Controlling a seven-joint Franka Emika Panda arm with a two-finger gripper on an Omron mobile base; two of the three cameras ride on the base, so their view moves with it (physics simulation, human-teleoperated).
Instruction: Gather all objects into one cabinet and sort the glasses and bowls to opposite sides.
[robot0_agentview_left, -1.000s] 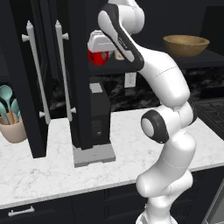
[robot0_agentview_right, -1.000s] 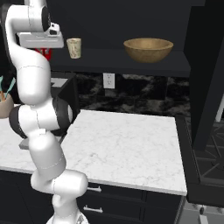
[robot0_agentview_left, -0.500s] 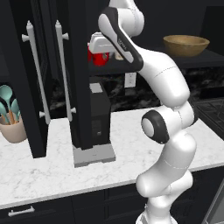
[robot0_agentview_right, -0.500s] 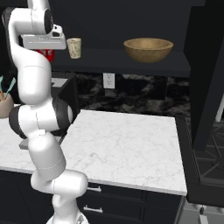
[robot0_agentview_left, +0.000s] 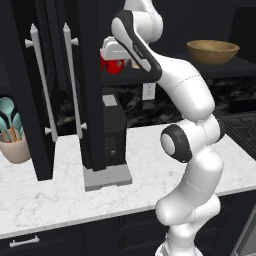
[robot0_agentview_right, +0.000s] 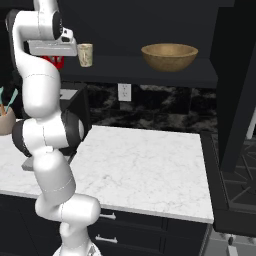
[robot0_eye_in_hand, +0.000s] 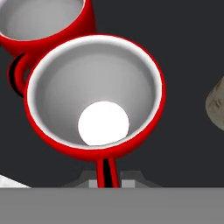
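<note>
Up on the cabinet shelf (robot0_agentview_right: 150, 75), my gripper (robot0_eye_in_hand: 106, 174) pinches a red cup (robot0_eye_in_hand: 94, 98) beside its twin (robot0_eye_in_hand: 43, 22); mug (robot0_agentview_right: 85, 54) and bowl (robot0_agentview_right: 169, 56) already in.

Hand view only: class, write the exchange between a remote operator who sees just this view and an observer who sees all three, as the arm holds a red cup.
Operator: The held red cup has its handle between the shut gripper, with a second red cup beside it. Where is the bowl?
Observer: The wooden bowl stands on the same dark shelf, far to the right, apart from the cups.
Operator: What is the pale thing at my right edge?
Observer: A cream mug, upright on the shelf between the red cups and the bowl.
Operator: What is under the shelf?
Observer: A black coffee machine on the white marble counter.
</note>
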